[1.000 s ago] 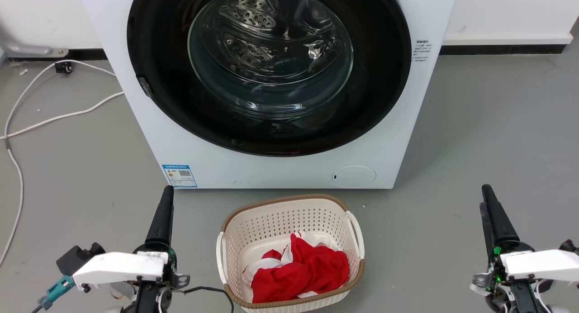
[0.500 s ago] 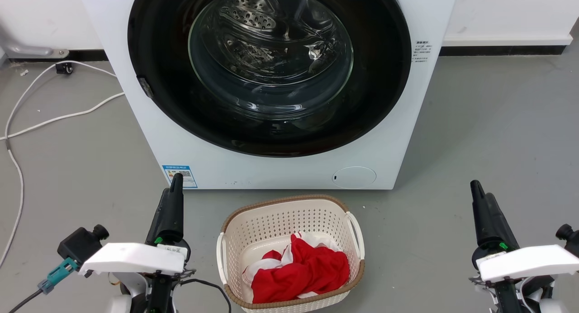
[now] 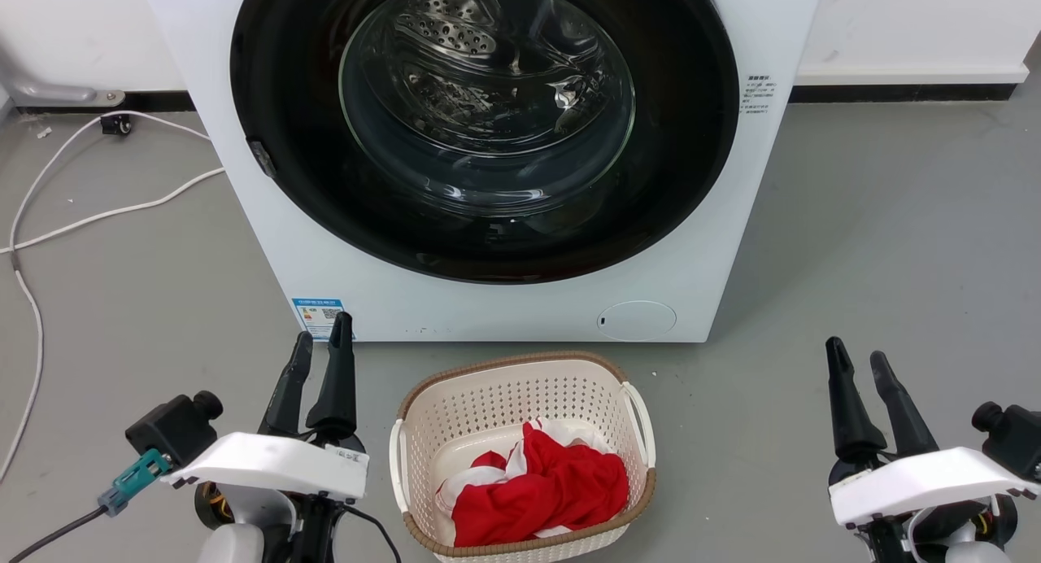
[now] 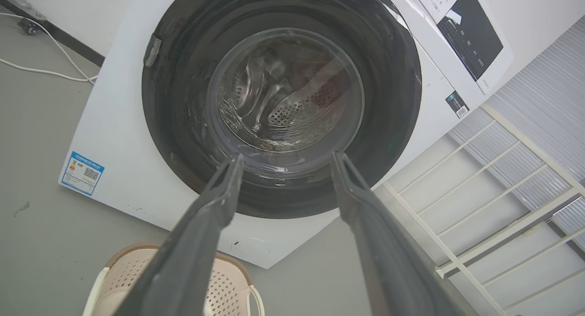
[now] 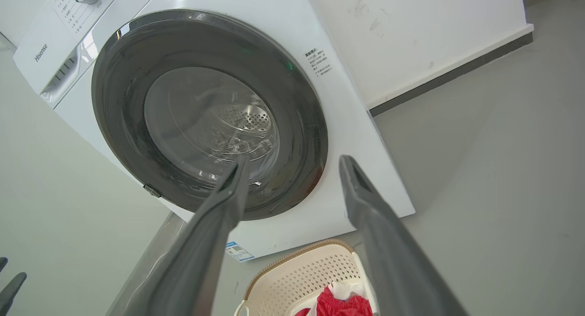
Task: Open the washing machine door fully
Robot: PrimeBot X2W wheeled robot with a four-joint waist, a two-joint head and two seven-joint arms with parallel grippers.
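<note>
The white washing machine point(image 3: 488, 311) stands straight ahead, and its round glossy black door point(image 3: 683, 140) lies flush against the front, the steel drum visible through the glass bowl. A small grey tab point(image 3: 260, 156) sits on the door's left rim. My left gripper point(image 3: 323, 327) hovers low at the machine's bottom left corner, open and holding nothing. My right gripper point(image 3: 855, 349) is off to the right over the floor, open and holding nothing. In the left wrist view the gripper point(image 4: 287, 157) frames the door point(image 4: 183, 101). In the right wrist view the gripper point(image 5: 295, 160) points at the door point(image 5: 119, 101).
A cream laundry basket point(image 3: 520, 368) with a red and white cloth point(image 3: 545, 482) sits on the grey floor between my arms, just before the machine. White cables point(image 3: 81, 213) trail on the floor at the left. A white barred frame point(image 4: 502, 179) stands beside the machine.
Both wrists have rolled, so each gripper's two fingers now show spread apart. The left gripper has edged right and toward the machine, the right one slightly left. The door has not moved.
</note>
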